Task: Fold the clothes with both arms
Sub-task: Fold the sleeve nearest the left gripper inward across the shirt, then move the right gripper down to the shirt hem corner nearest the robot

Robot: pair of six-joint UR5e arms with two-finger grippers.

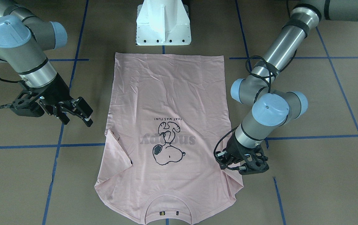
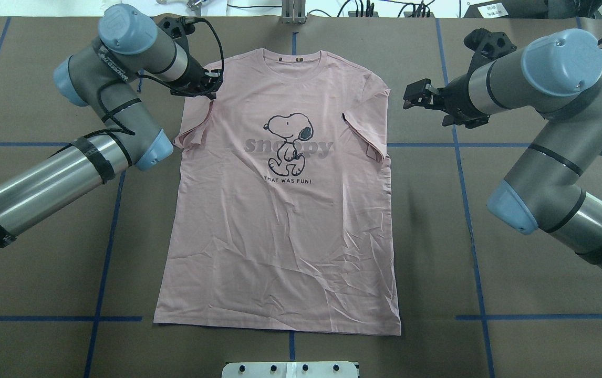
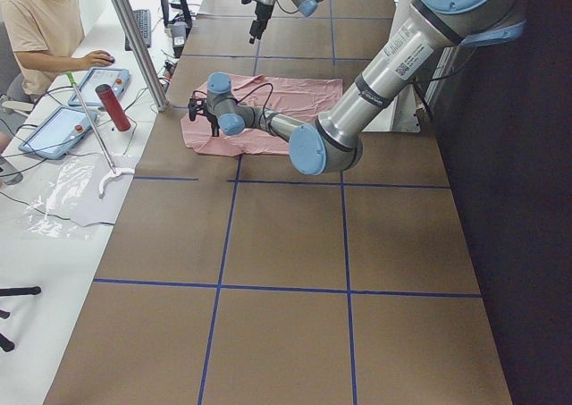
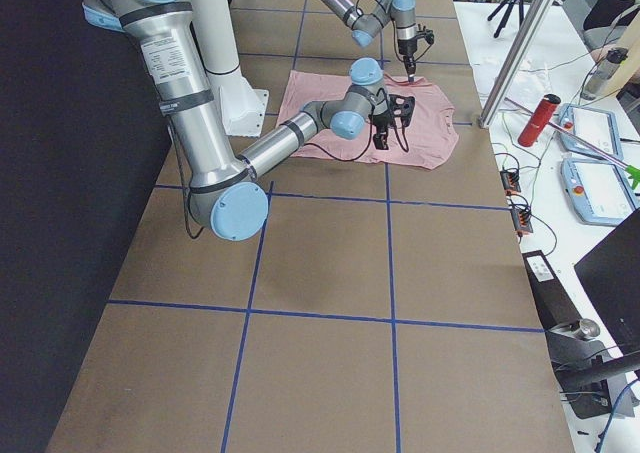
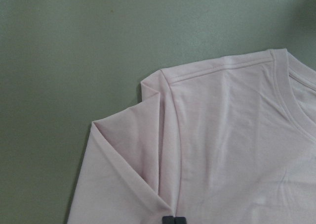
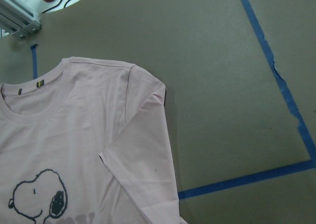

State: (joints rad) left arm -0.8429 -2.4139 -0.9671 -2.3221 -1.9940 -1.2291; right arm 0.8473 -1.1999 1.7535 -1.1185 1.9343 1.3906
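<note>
Where it lies flat, pink T-shirt (image 2: pixel 280 236), creased soft fabric, rounded collar (image 1: pixel 169 196).

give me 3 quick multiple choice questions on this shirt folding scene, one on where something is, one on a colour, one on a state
1. Where is the right pincer?
A) on the collar
B) over the bare table, beside the shirt
C) on the bottom hem

2. What colour are the tape lines on the table?
A) red
B) yellow
C) blue

3. How does the shirt lie?
A) spread flat with the dog print facing up
B) folded in half
C) bunched in a heap

Answers:
1 B: the overhead view shows it off to the side of the cloth, with table under it.
2 C: the overhead view shows a blue grid.
3 A: the body lies full length and the print is in plain sight.
</note>
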